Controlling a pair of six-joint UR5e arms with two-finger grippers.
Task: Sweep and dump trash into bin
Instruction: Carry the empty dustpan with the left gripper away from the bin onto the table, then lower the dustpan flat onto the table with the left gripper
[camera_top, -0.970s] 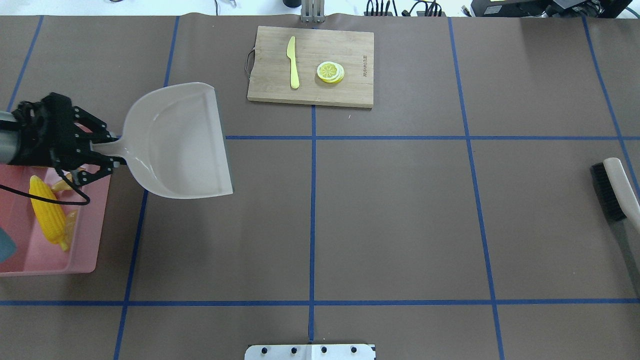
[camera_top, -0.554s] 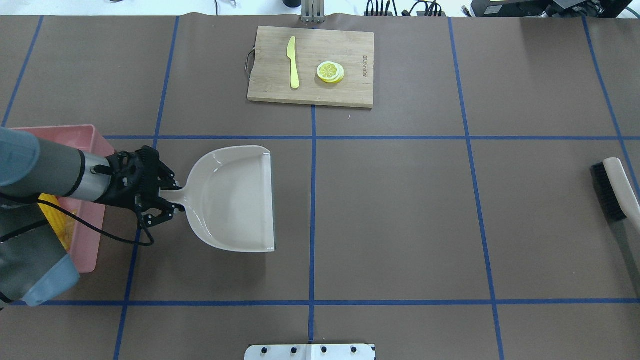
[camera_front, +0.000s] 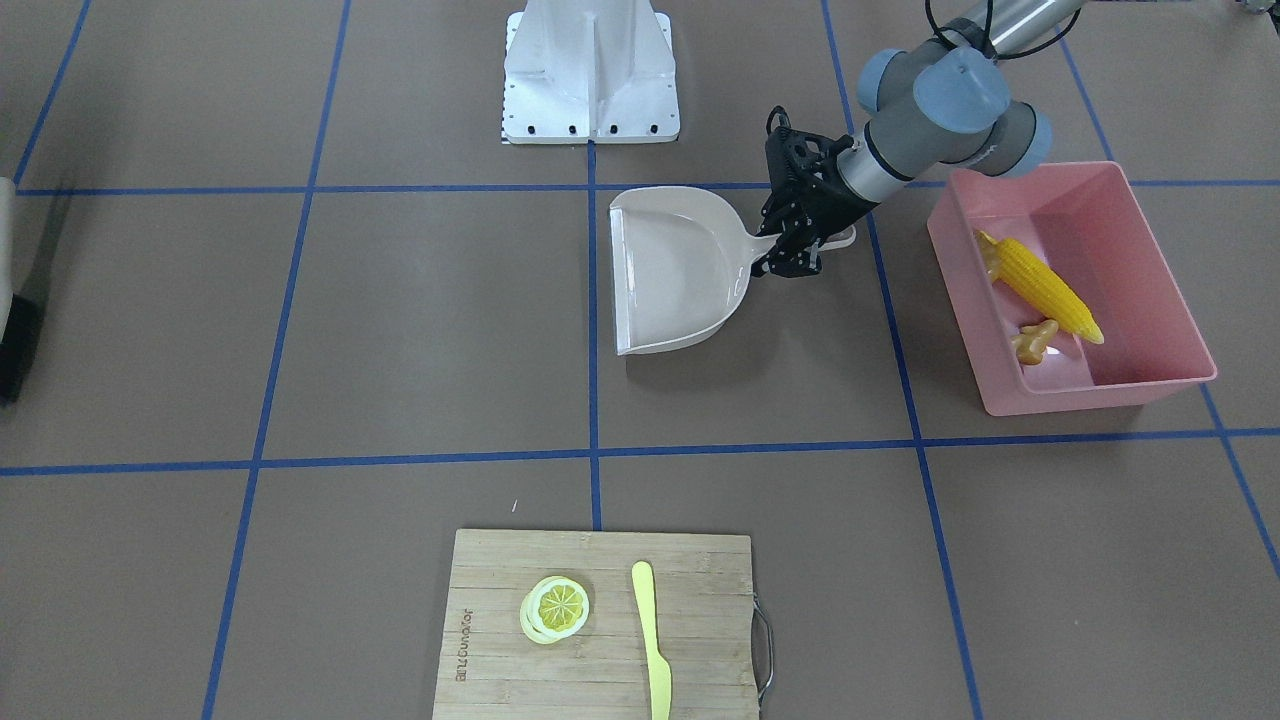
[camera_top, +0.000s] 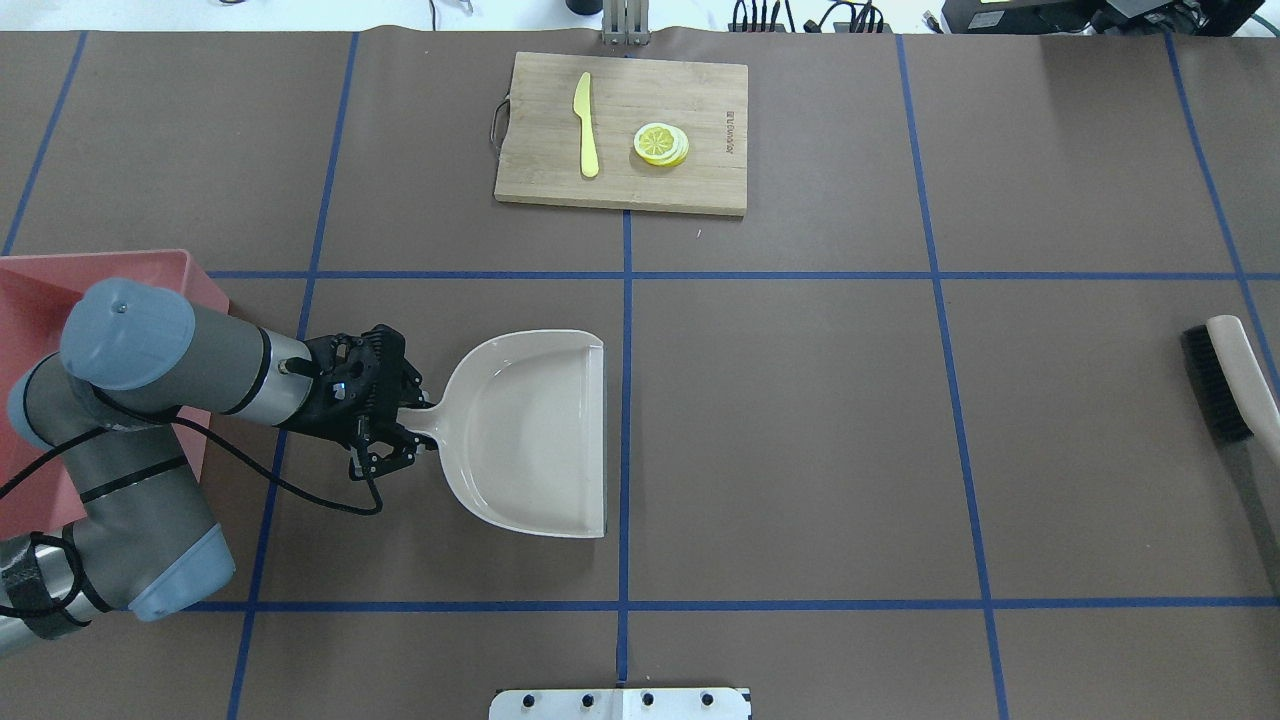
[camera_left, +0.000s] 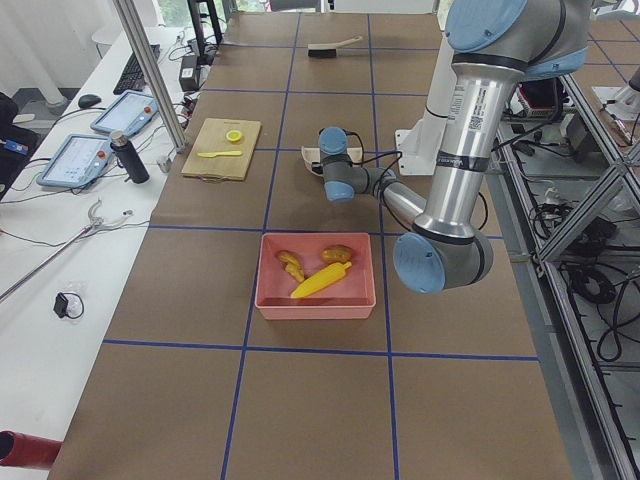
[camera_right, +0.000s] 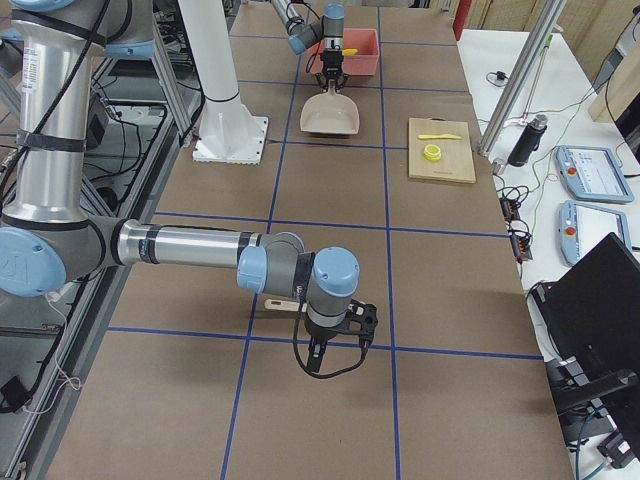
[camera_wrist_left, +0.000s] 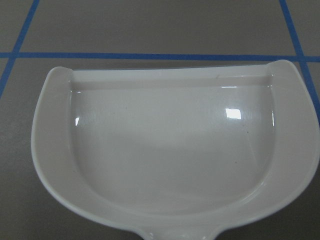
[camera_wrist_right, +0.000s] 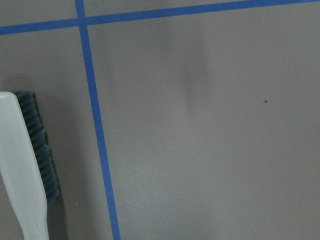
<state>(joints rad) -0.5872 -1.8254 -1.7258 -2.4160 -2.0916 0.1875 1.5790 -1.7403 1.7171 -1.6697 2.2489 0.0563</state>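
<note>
Overhead exterior: outstretched left gripper clamps dustpan handle.

One bit of lettering to call: a dark brand mark was stamped along one short edge of the pale rectangular bamboo cutting board, running sideways. In both the overhead and the front-facing views its letters were too small to read. In the view from the robot's left, the silver tube of the near arm carried a strip of print, which was just as illegible. Nothing could actually be read.
</note>
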